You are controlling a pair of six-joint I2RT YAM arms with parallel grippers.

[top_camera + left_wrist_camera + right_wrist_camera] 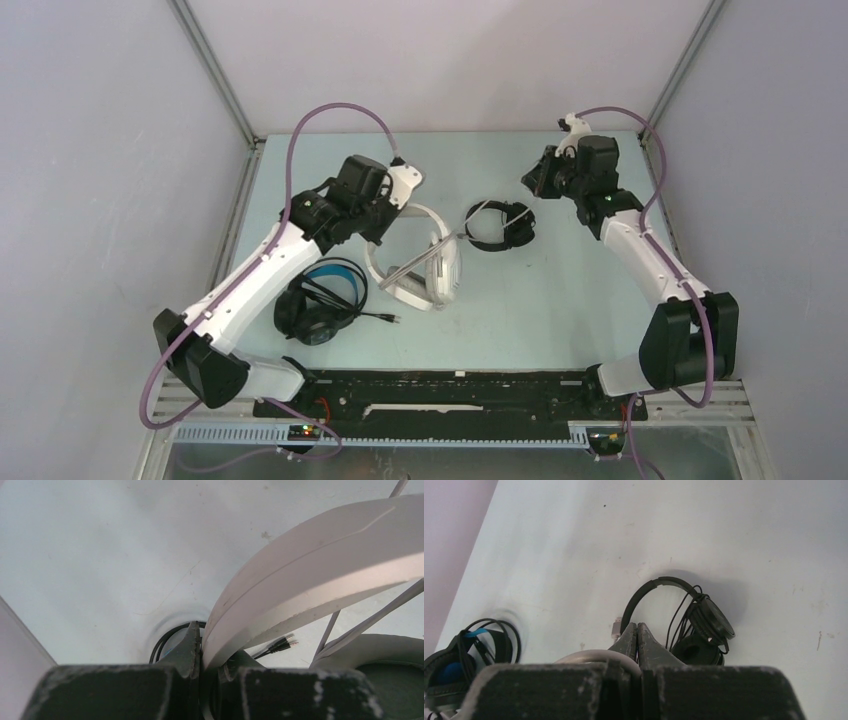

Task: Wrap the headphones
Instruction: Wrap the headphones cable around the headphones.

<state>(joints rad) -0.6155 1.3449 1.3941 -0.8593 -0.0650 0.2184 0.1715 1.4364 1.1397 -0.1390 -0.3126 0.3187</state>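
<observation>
The bulky white over-ear headphones with a grey cable [432,268] hang above the middle of the pale counter [560,300]. The left hand [201,636] is pinched narrow on their smooth white plastic headband [310,575]. That band looks stiff but glossy, so it may slip in so thin a pinch. The padded cups would give a softer, bulkier hold, and the limp cable is probably best taken near the cup before winding. The right hand [637,632] is closed on nothing, poised above the small thin black on-ear headphones [684,620] (light, with a fine cord that could snag). The black over-ear headphones with a blue headband [320,300] sit beside the left arm, cord looped about them. No brand or lettering is readable on any pair
</observation>
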